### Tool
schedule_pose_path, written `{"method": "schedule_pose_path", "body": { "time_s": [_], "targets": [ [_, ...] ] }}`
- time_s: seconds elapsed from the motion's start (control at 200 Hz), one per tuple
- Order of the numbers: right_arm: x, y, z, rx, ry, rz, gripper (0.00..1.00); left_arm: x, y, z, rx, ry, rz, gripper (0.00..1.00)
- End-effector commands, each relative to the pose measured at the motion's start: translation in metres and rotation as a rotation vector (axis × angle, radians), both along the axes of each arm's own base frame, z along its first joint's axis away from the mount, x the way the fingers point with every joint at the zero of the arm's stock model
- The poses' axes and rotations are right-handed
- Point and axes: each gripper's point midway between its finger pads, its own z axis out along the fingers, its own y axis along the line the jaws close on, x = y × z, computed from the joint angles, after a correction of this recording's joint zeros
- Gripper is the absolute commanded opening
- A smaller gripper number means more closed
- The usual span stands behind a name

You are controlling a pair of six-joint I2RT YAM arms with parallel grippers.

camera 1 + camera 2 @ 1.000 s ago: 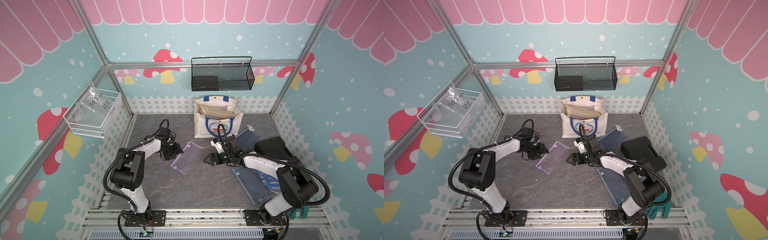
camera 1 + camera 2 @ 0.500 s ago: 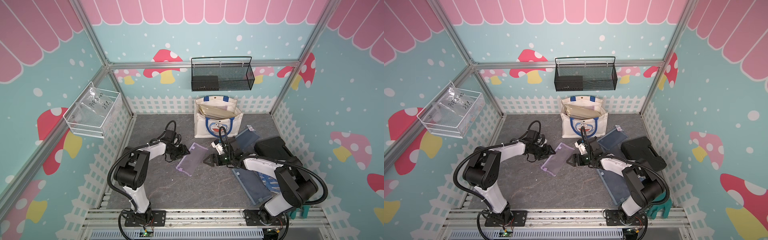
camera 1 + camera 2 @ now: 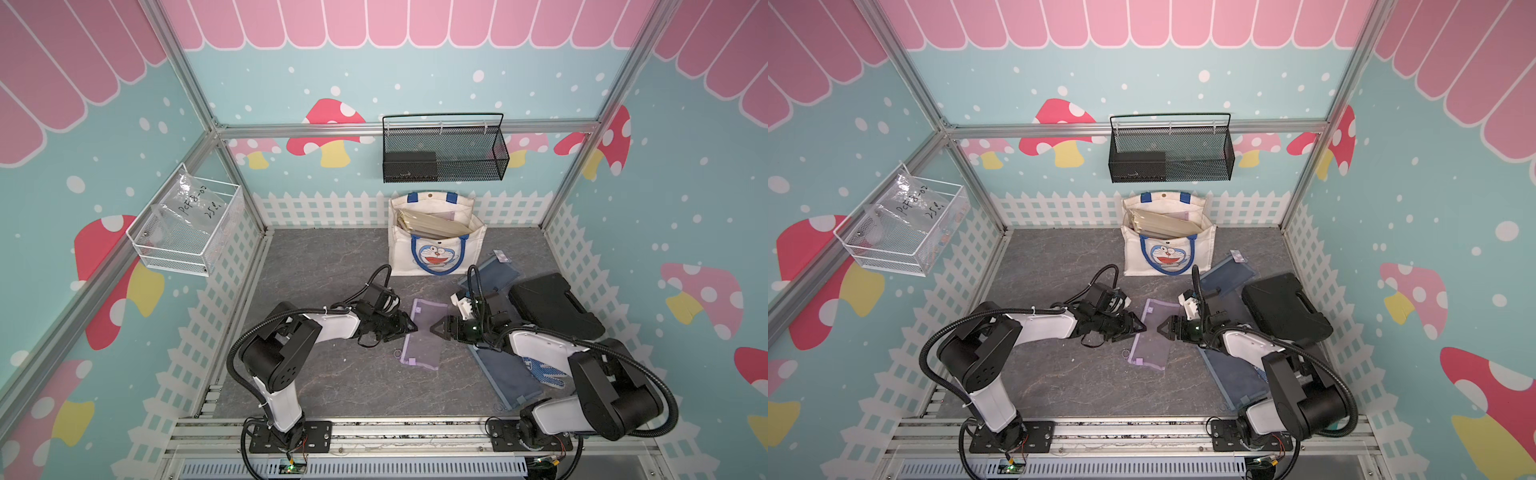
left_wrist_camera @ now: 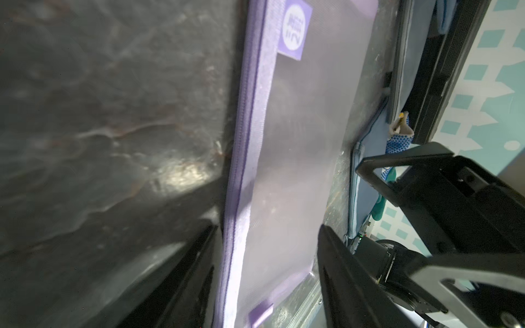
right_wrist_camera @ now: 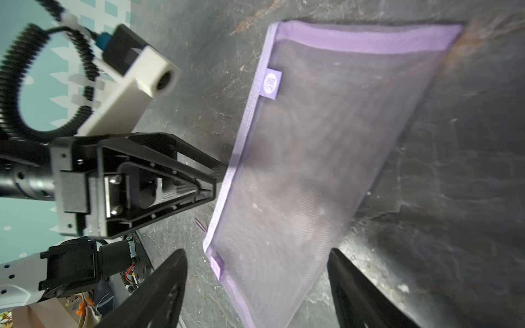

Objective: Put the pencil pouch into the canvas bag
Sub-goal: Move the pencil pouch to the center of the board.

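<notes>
While the pouch (image 3: 424,332) lies flat on the mat, well short of the bag (image 3: 436,243), it is flanked by the left gripper (image 3: 409,325) and right gripper (image 3: 437,327), jaws parted, nothing yet held. Grasping is the step in hand; contact with its long edges seems near. Next, a firm pinch is needed before lifting.

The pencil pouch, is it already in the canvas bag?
Not yet: the purple pencil pouch lies flat on the floor, before the canvas bag.
</notes>
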Motion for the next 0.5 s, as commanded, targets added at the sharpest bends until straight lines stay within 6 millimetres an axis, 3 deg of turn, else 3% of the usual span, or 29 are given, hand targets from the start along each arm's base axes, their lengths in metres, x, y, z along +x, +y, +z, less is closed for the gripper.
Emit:
{"method": "schedule_pose_path", "body": {
  "time_s": [0.0, 0.14, 0.355, 0.495],
  "targets": [
    [-0.005, -0.006, -0.001, -0.016, 0.004, -0.011, 0.8, -0.027, 0.021, -0.053, 0.16, 0.159, 0.046, 0.57],
    [-0.01, -0.009, -0.018, -0.029, 0.06, -0.012, 0.79, -0.027, 0.015, -0.053, 0.152, 0.161, 0.028, 0.56],
    [-0.011, -0.025, -0.018, -0.049, 0.047, -0.07, 0.75, -0.026, 0.013, -0.051, 0.154, 0.155, 0.022, 0.55],
    [-0.012, -0.028, -0.03, -0.059, 0.071, -0.073, 0.73, -0.027, 0.015, -0.052, 0.159, 0.154, 0.02, 0.55]
  ]
}}
